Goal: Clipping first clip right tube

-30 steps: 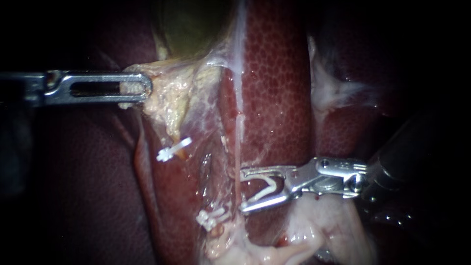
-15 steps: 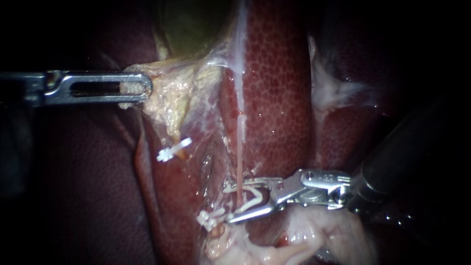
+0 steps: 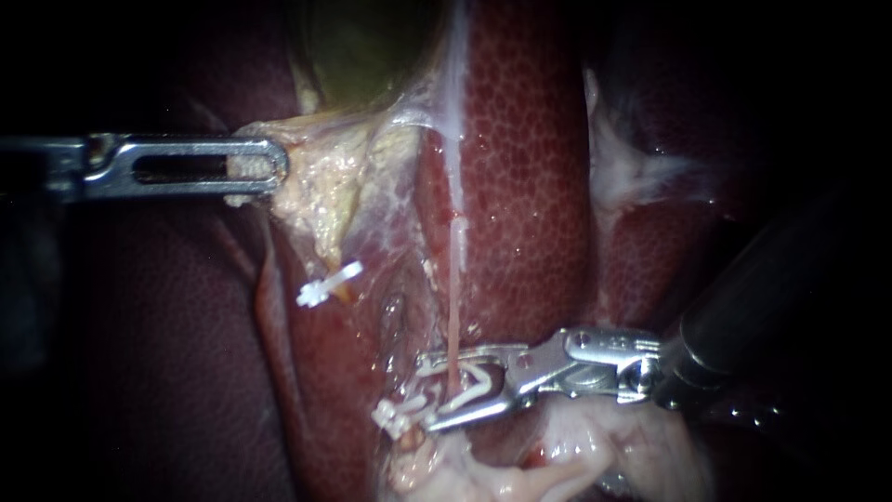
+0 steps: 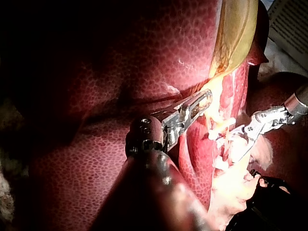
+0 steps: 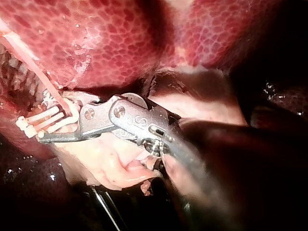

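Observation:
The right tube (image 3: 452, 307) is a thin pink strand running down over the liver (image 3: 525, 167). My right instrument (image 3: 429, 390) comes in from the right, and its jaws stand apart on either side of that tube. They hold an open white clip (image 3: 476, 379) whose legs straddle the tube. The right wrist view shows the same: the instrument (image 5: 45, 120), the clip (image 5: 50, 115) and the tube (image 5: 43, 72) passing through it. My left instrument (image 3: 265, 169) is shut on yellowish tissue (image 3: 321, 186) below the gallbladder (image 3: 362, 46) and holds it to the left; it also shows in the left wrist view (image 4: 206, 98).
A white clip (image 3: 327, 284) sits on the strand left of the right tube. Another white clip (image 3: 400, 416) lies lower down, just beside the tips of the right jaws. Pale loose tissue (image 3: 567, 455) lies under the right instrument. Dark liver surrounds the field.
My right instrument has moved left, from beside the tube to having its jaws and open clip around it. The left instrument has not moved.

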You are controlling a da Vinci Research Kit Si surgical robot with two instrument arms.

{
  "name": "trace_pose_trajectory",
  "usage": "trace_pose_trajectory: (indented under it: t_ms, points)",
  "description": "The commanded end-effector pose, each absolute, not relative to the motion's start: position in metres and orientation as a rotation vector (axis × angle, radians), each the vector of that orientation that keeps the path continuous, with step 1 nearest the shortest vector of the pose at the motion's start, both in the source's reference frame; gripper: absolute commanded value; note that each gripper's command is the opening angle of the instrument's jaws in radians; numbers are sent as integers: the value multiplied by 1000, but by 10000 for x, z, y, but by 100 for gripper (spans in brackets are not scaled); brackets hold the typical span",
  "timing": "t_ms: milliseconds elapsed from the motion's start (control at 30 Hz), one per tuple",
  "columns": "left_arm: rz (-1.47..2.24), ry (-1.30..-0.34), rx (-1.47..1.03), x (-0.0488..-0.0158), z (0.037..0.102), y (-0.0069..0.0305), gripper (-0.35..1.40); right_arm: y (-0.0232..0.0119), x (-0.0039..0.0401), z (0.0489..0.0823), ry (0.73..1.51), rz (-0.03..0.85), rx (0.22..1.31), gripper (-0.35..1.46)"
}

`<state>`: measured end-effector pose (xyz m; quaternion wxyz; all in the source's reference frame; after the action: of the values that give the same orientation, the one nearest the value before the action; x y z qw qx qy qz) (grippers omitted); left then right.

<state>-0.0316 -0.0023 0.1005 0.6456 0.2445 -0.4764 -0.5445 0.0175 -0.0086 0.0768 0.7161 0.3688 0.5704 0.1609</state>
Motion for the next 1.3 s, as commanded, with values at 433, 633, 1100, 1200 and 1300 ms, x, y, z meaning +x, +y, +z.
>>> trace_pose_trajectory:
  t_ms: [433,633,1100,1200,1300]
  points:
    - [-1239,-1084,556,-315,1005,-23,-35,-86,173,769,1264,345,828,29]
    - [-1239,-1084,556,-315,1005,-23,-35,-85,172,770,1264,342,831,25]
    - [-1239,-1084,556,-315,1005,-23,-35,-84,171,769,1267,342,833,11]
    - [-1239,-1084,556,-315,1005,-23,-35,-84,171,770,1264,339,836,4]
    - [-1239,-1084,556,-315,1005,-23,-35,-83,170,770,1265,336,839,-2]
